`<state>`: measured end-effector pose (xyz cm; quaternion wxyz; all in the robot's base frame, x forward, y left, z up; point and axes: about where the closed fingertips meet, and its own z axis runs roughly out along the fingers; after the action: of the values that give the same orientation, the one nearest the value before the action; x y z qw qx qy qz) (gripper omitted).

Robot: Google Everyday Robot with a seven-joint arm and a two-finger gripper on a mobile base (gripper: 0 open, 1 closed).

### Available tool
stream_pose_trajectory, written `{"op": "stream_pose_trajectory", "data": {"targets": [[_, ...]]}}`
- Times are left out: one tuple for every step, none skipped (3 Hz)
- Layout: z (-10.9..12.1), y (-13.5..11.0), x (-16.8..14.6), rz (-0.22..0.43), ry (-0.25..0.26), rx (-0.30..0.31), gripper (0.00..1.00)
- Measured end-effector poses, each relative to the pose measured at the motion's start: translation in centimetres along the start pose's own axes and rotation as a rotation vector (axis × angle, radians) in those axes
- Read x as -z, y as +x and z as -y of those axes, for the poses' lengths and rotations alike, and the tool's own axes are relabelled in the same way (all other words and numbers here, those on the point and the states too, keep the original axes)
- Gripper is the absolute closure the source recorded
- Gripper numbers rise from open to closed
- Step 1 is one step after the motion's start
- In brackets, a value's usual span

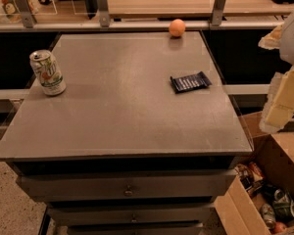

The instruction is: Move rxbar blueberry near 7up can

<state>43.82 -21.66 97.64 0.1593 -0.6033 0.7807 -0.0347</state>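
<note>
**Figure.** Grey flat-topped drawer cabinet (pixel 122 116) bearing three objects. The rxbar blueberry (pixel 190 82), a flat rectangular snack bar in a dark navy-blue wrapper, lies flat and slightly skewed right of centre. It is well apart from the 7up can (pixel 47 73), an upright silver-white can with green markings at the left edge. A round orange fruit (pixel 177 28) sits at the far edge. The pale cream gripper (pixel 281 102) hangs beyond the cabinet's right side, above an open cardboard box (pixel 245 209) of small cans; it is fully open. The bar is judged light, thin and slightly pliant, with a slick wrapper. A top-down pinch across its narrow width at mid-length looks surest, since the crimped ends would likely fold.
</note>
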Motion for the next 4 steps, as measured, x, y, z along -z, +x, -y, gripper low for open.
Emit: {"op": "stream_pose_trajectory", "data": {"targets": [[0.1,-0.1,0.1,-0.001,0.005,0.004,0.0],[0.9,-0.7,-0.2,-0.015,0.022,0.036,0.0],[3.7,-3.0,-1.9,-0.056,0.057,0.137,0.0],[6.2,-4.9,-3.9,-0.083,0.056,0.222,0.0]]}}
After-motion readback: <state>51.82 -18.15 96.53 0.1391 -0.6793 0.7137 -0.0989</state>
